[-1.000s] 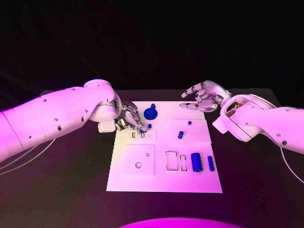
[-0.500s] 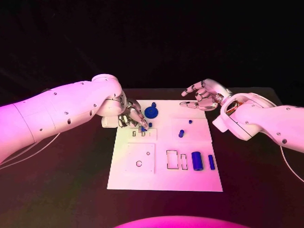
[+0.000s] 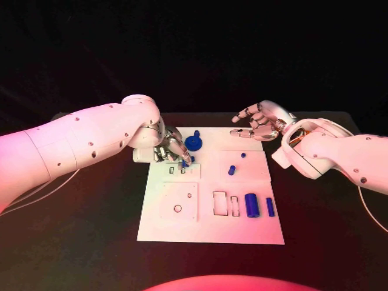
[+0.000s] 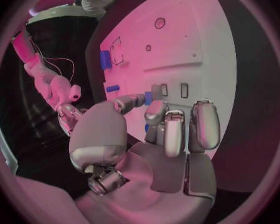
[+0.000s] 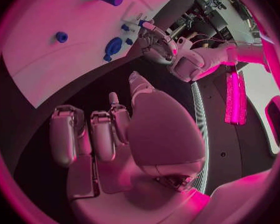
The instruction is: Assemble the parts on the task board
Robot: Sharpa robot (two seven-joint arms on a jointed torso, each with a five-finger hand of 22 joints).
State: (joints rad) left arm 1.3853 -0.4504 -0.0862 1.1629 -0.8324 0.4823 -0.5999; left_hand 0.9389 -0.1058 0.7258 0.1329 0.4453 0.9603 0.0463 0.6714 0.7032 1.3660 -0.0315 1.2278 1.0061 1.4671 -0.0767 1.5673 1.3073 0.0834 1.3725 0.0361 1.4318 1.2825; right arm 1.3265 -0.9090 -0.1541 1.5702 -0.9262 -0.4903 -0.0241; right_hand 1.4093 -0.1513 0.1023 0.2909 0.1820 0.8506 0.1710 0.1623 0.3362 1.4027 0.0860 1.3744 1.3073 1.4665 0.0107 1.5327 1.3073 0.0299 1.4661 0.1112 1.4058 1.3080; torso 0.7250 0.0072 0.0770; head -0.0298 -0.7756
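The task board (image 3: 213, 227) was seen lying flat at the middle of the black bench (image 3: 89, 242). The left robot hand (image 3: 170, 149) was lowered over the board's far left corner, and a small blue peg (image 4: 148, 98) was pinched between its thumb and a fingertip, just above 2 small slots (image 3: 176, 171). The right robot hand (image 3: 259, 124) was held above the bench past the board's far right corner, fingers spread and nothing gripped. A round blue part (image 3: 193, 143) was seen just beside the left robot hand, and 2 blue bars (image 3: 259, 207) lay near the board's right edge.
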